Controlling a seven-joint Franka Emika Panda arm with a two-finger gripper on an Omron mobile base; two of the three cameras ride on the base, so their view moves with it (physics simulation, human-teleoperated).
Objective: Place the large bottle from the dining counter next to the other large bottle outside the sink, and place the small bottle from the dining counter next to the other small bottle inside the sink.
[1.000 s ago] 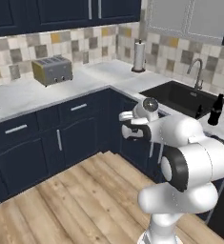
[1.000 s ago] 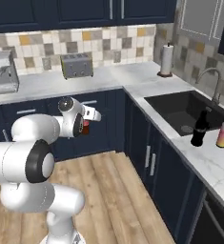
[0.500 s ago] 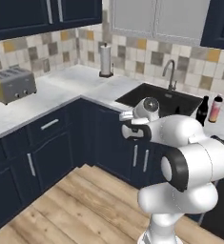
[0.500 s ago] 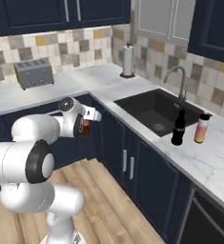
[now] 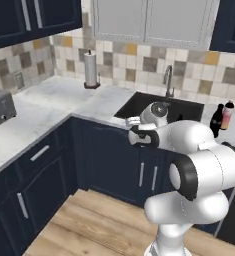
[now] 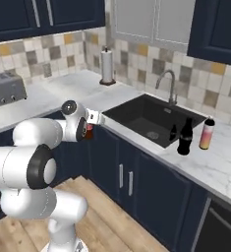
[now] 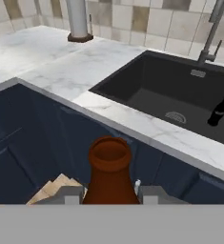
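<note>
While pincer [image 7: 108, 193] clamps brown bottle [image 7: 109, 171] | base cropped.

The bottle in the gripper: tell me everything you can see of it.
The bottle is reddish-brown and smooth, with a flaring body, a narrow neck and a thick rounded lip around an open mouth; no cap shows. It stands upright between the fingers of the gripper, which flank its lower body, held in the air before the dark cabinet fronts, short of the counter edge. In the right base view a red patch shows at the hand.
</note>
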